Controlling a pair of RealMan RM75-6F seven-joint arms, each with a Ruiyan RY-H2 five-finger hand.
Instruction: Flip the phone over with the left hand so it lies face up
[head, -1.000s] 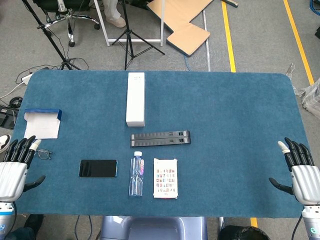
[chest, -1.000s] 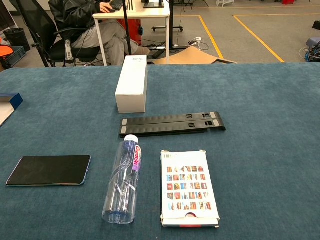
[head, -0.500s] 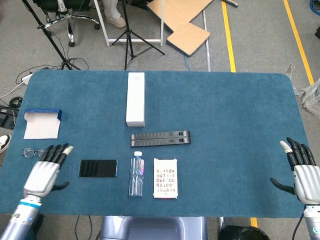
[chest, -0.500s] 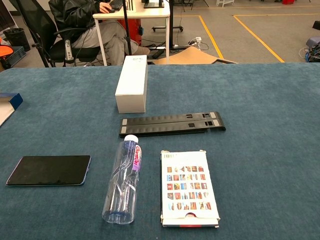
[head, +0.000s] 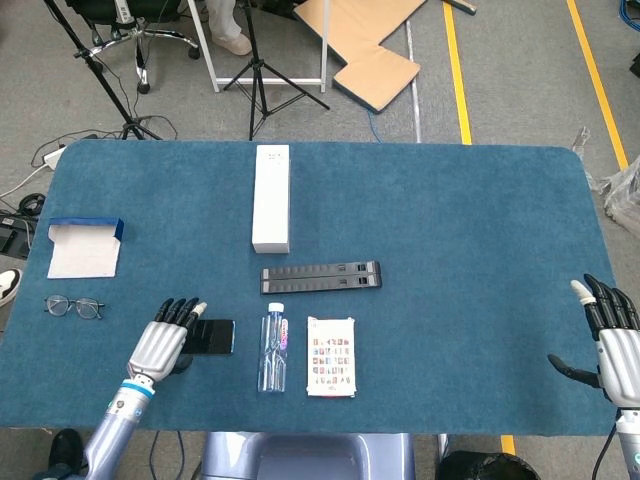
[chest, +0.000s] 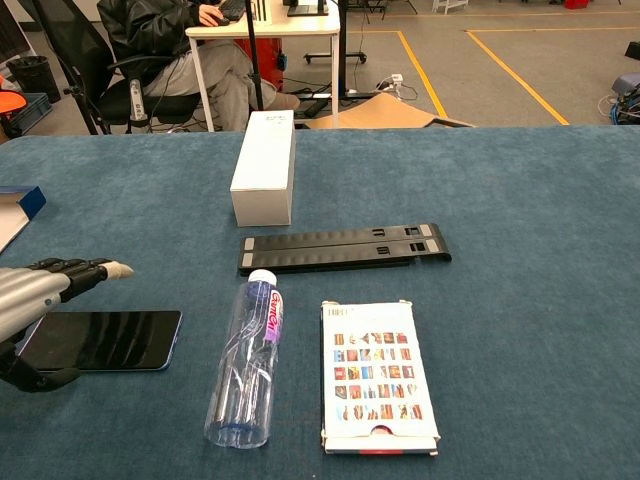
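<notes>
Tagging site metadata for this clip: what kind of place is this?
Probably a lab or workshop floor set up for recording, not a home. Yellow floor lines mark off the grey concrete, a black tripod stands behind the blue table, and a seated person works at a white desk beyond it.

My head camera is looking steeply down on the whole blue felt-covered table (head: 470, 230) from above. My chest camera is facing forward, low and close over the near edge. Both are sharing the clear plastic water bottle (head: 272, 348) (chest: 247, 358).
</notes>
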